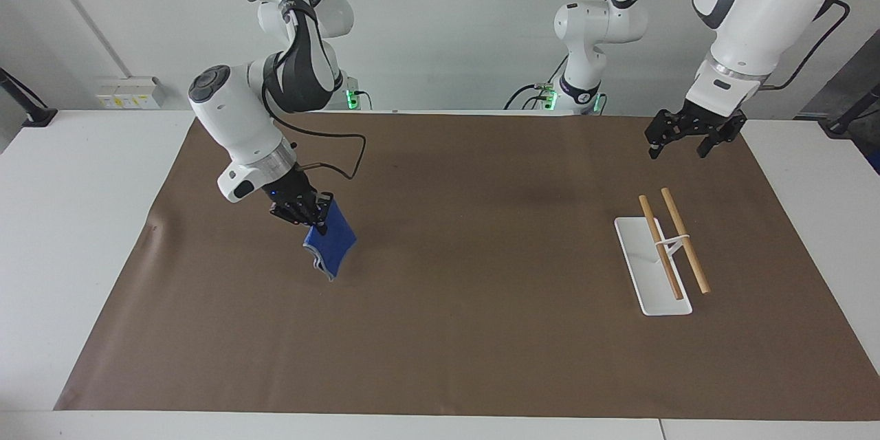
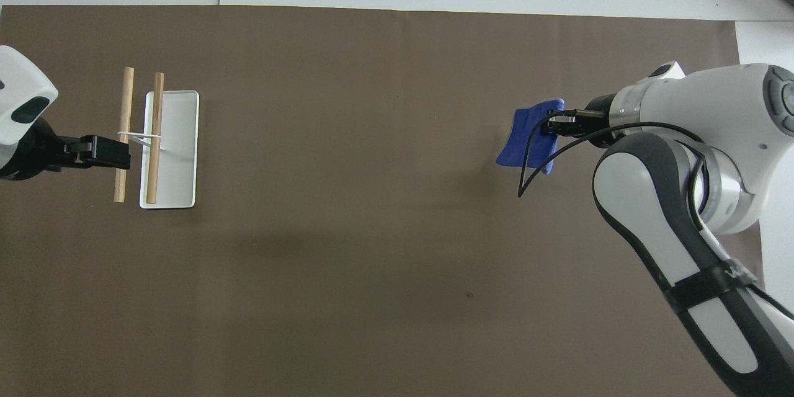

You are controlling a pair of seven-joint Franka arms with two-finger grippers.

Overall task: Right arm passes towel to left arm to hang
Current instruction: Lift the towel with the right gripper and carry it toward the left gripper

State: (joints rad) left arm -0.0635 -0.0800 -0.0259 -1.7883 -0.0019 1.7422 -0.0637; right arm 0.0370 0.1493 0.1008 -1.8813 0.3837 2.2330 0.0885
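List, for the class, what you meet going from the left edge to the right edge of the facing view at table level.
Right gripper → towel → white rack base → wooden rods → left gripper.

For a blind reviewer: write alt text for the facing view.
The right gripper holds a blue towel hanging above the brown mat. The left gripper waits open in the air near a white-based rack with two wooden rods, at the left arm's end.

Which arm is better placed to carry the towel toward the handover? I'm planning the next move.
Right. Its hand is shut on the towel, hanging above the brown mat. The left hand waits open over the mat near the rack.
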